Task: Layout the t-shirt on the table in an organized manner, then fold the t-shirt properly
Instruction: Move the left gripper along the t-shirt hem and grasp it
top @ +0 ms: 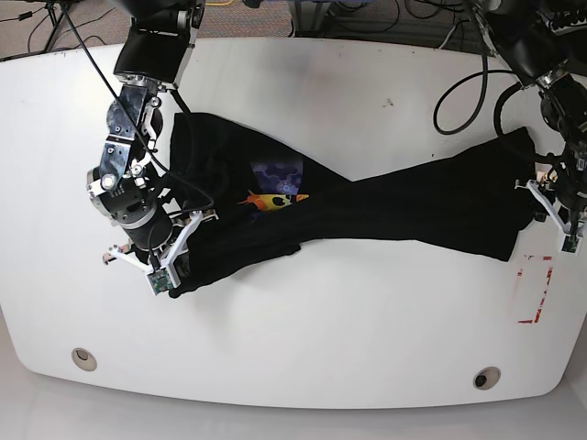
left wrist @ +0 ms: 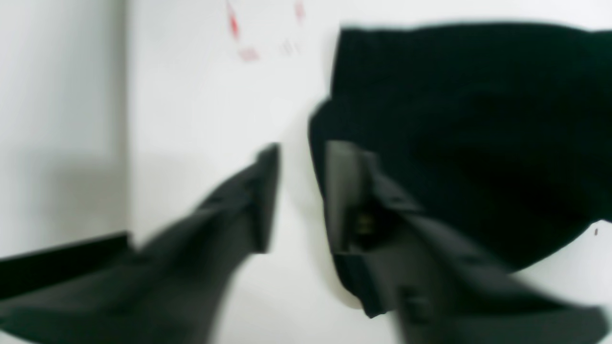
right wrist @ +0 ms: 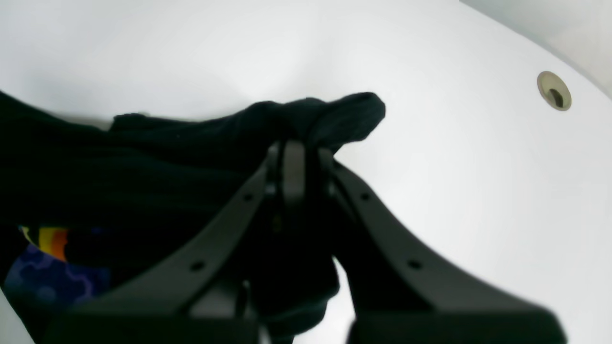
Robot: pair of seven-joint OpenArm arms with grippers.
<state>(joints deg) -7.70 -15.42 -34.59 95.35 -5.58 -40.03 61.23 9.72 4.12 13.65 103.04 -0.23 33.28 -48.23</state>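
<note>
Shirt [top: 385, 206]: stretched crumpled across the table [top: 303, 367], print partly hidden.
Right gripper [right wrist: 294, 143]: pinched shut on a shirt corner, anchoring that end for spreading.
Left gripper [left wrist: 301, 191]: jaws parted at the opposite edge, one finger [left wrist: 344, 191] against cloth; likely regrasping.

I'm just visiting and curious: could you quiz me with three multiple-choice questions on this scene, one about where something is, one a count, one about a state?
1. Where does the t-shirt lie?
A. stretched across the table
B. on the floor
C. over a chair

2. How many round holes show in the table's near edge in the base view?
A. none
B. two
C. five

3. The right gripper is:
A. wide open
B. out of sight
C. shut on cloth

Answers: 1 A, cloth spans the tabletop; 2 B, one near each corner; 3 C, jaws pinch black fabric.
</note>
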